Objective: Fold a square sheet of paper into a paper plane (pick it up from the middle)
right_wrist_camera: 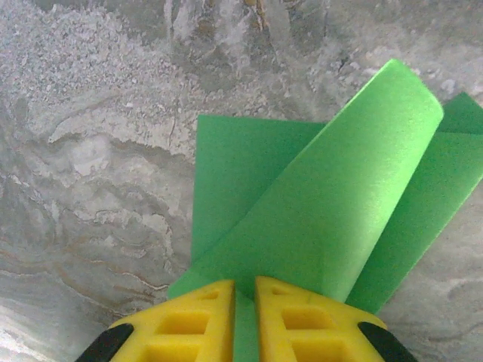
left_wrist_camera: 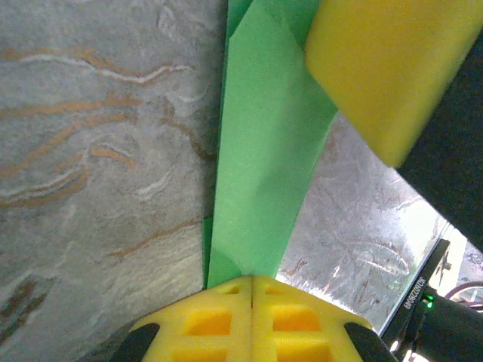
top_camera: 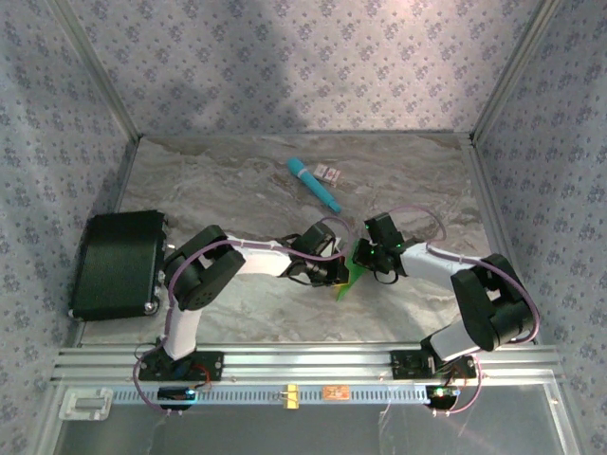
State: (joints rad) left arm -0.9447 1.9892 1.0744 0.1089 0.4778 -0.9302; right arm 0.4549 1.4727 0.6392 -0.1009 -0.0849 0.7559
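Observation:
The square sheet of paper (top_camera: pixel 348 281) is bright green, folded into layers, and lying on the marble table between both arms. My left gripper (left_wrist_camera: pixel 251 280) is shut on one narrow end of the folded paper (left_wrist_camera: pixel 264 166), which runs straight away from its yellow fingertips. My right gripper (right_wrist_camera: pixel 244 290) is part open at the paper (right_wrist_camera: pixel 332 211), with a green strip showing in the thin gap between its pads. One layer curls over in a soft roll above flat layers. A yellow finger (left_wrist_camera: pixel 385 68) of the right gripper shows at the paper's far end. From above, the left gripper (top_camera: pixel 334 271) and the right gripper (top_camera: pixel 372 258) nearly touch.
A teal cylindrical stick (top_camera: pixel 314 183) lies at the back of the table with a small card (top_camera: pixel 329 173) beside it. A black box (top_camera: pixel 119 263) sits at the left edge. Patterned walls close in the table on three sides.

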